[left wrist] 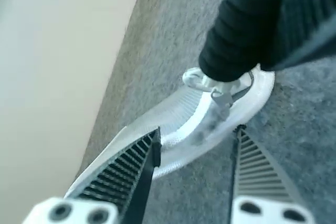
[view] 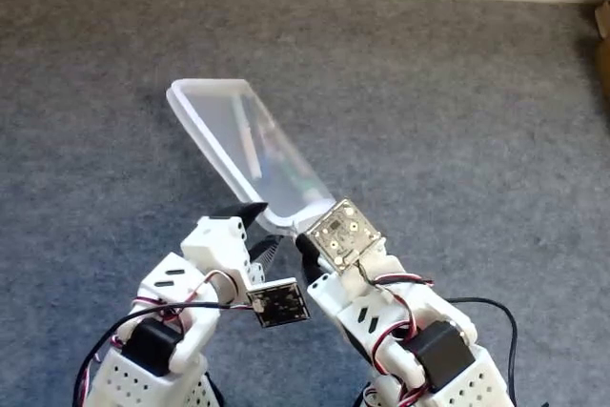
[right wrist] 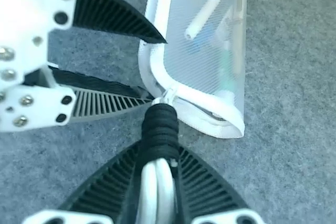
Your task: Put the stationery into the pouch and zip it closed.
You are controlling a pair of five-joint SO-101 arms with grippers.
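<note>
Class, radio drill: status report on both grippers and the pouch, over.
Left gripper open, jaws astride the pouch at its end nearest the arms. Right gripper shut, tip at zip pull. Stationery inside pouch.

Pouch (right wrist: pixel 205 51) white mesh; zip pull (right wrist: pixel 160 129) black, ribbed; table (view: pixel 457 92) grey.

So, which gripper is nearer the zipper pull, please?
Right. The right gripper holds a black grip touching the zipper pull; the left gripper straddles the pouch edge nearby.
</note>
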